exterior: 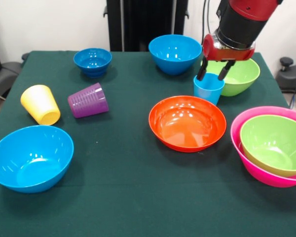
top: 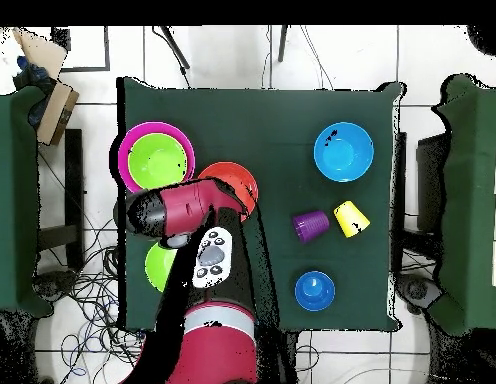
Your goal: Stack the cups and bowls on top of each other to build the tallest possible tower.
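My gripper (exterior: 211, 75) hangs open at the back right, its two dark fingers (exterior: 202, 69) down at the rim of the upright light blue cup (exterior: 208, 90). That cup stands between a lime green bowl (exterior: 239, 76) and the orange bowl (exterior: 187, 122). The yellow cup (exterior: 40, 103) and the ribbed purple cup (exterior: 88, 100) lie on their sides at the left. A second lime green bowl (exterior: 276, 143) sits nested in the pink bowl (exterior: 254, 173). In the overhead view the arm (top: 182, 212) hides the gripper and the light blue cup.
A small dark blue bowl (exterior: 92, 60) and a light blue bowl (exterior: 175, 53) stand at the back. A large light blue bowl (exterior: 30, 157) sits at the front left. Overhead, the purple cup (top: 311, 224) and yellow cup (top: 351, 217) lie side by side on the green cloth (top: 272, 120).
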Motion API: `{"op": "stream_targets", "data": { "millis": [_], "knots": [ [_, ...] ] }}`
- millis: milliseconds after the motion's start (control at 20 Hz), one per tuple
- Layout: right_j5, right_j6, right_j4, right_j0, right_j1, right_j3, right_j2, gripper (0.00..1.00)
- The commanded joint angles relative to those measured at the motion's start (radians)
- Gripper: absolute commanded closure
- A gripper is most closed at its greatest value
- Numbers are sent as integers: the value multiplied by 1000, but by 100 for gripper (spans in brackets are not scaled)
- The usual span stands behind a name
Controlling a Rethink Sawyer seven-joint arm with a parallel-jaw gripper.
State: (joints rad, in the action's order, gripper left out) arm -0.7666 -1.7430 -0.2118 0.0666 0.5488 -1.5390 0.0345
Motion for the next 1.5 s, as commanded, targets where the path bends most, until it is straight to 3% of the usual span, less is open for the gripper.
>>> {"op": "stream_targets", "data": {
  "millis": [50,1500],
  "knots": [
    [88,-69,-29,9,-47,32,-73,0],
    [105,-48,-26,-2,-38,18,-82,0]
  ]
}}
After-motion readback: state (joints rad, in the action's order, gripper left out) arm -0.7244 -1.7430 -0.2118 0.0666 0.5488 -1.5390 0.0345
